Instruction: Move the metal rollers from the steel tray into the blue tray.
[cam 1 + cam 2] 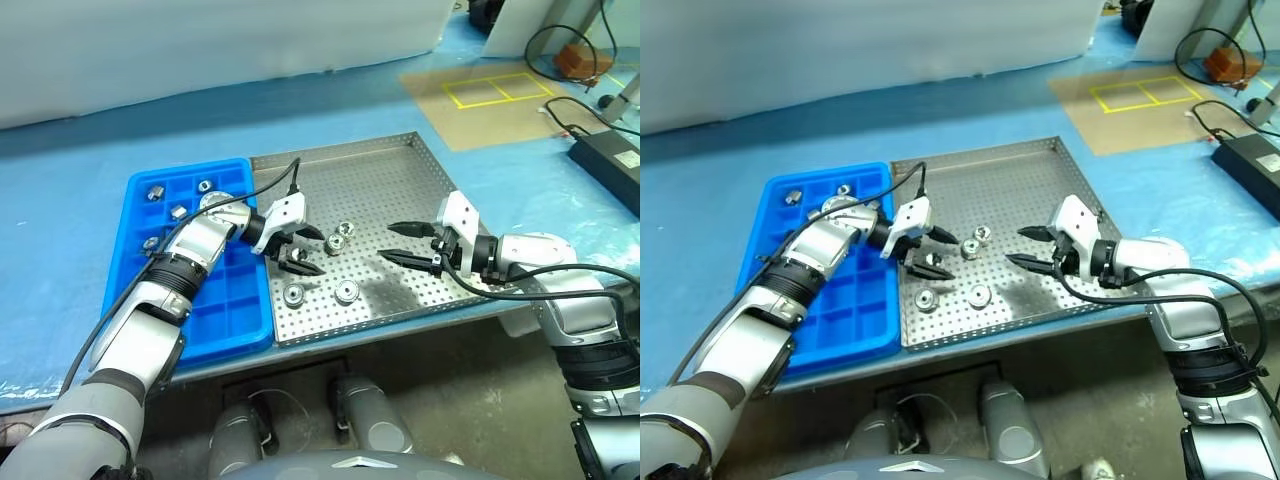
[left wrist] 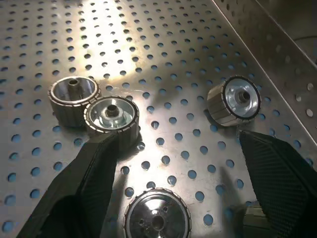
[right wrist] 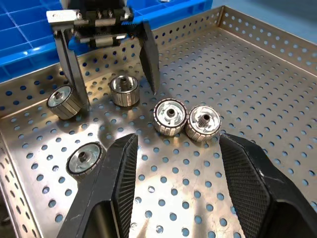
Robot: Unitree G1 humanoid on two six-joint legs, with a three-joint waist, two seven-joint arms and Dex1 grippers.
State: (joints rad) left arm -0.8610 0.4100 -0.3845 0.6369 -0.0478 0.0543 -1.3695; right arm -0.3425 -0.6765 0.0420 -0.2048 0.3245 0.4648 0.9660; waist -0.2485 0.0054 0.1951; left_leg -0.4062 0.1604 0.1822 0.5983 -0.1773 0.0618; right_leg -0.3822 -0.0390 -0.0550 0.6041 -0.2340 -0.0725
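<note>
Judging by their polished, ribbed barrels and solid bores, the metal rollers [image 3: 171, 117] should handle as dense, rigid, slippery little pieces, liable to roll off on their curved sides if nudged, so the safest hold looks to be across the knurled outer wall with the two fingers square on opposite sides, not on the thin flange edge. Five of them lie on the perforated floor of the steel tray [image 1: 400, 165]: a touching pair near the tray's middle, and three more toward its 7 o'clock corner in the head view, one of which rests on its side. The left claw [image 1: 300, 248] hangs just over that group, empty, its fingers spread wide to either side of one roller [image 3: 124, 90] in the right wrist view; whether the tips touch the floor cannot be told. The right claw [image 1: 412, 246] is also empty, partly spread, aimed from 3 o'clock toward the touching pair and well short of it. Beside the steel tray at 9 o'clock sits the blue tray [image 1: 232, 330], with several rollers [image 1: 156, 191] already in its far compartments, both trays resting on the blue-covered counter [image 1: 60, 190].
</note>
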